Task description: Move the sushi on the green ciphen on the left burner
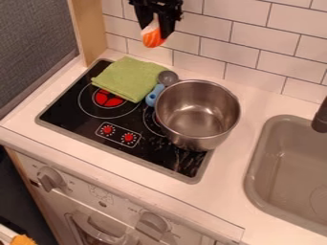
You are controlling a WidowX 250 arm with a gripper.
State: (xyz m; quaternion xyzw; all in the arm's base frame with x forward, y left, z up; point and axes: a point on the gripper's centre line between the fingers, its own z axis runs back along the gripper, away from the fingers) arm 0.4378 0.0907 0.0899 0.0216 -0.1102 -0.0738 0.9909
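Observation:
At the top of the view hangs the gripper (156,29), its two black fingers shut on the orange and white sushi (153,37). Both are raised well above the counter, in front of the white tiles. Below and a little to the left, the folded green cloth (129,78) lies over the back of the black stove top, partly covering the left burner (105,101). The gripper and sushi do not touch the cloth.
A steel pot (197,115) stands on the right burner. Between it and the cloth is a blue-handled spoon (159,89) with a grey bowl. The sink (287,172) is at the right, below a dark faucet (321,117). A wooden post (91,29) rises at the back left.

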